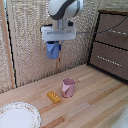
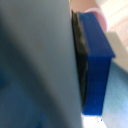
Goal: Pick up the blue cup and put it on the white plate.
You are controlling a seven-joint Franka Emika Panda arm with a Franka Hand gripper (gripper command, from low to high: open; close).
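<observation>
**Blue cup held aloft, well above the desk**

Hanging in the air: a small medium-blue plastic cup (image 1: 52, 49), slightly tapered, gripped in the claw (image 1: 54, 46) of the white robot arm (image 1: 64, 11). Long axis roughly vertical, narrower end pointing down, wider end up under the claw's white body. Plain matte blue walls; no label, logo or writing readable on it in either view. In the wrist view, the cup (image 2: 97, 60) is a large blurred grey-blue mass filling most of that picture, right against the black pad of a blue finger. Claw closed onto the cup, jaws clamped on its wall.

High above the light wooden plank desk (image 1: 95, 100), well apart from everything standing on it. Below and toward the exterior view's right: a small pink plastic cup (image 1: 68, 87), upright, mouth open upward. Just beside that, toward the exterior view's left: a small flat orange rectangular block (image 1: 54, 96), lying on the planks, not touching the pink cup as far as can be told. At the lower corner on the exterior view's left: a round white plate with a thin patterned rim (image 1: 20, 106), partly cut by the picture's edge, nothing on it, well apart from the held cup.

Behind: a woven straw-coloured backdrop (image 1: 30, 40) and a dark brown drawer cabinet (image 1: 112, 47).
</observation>
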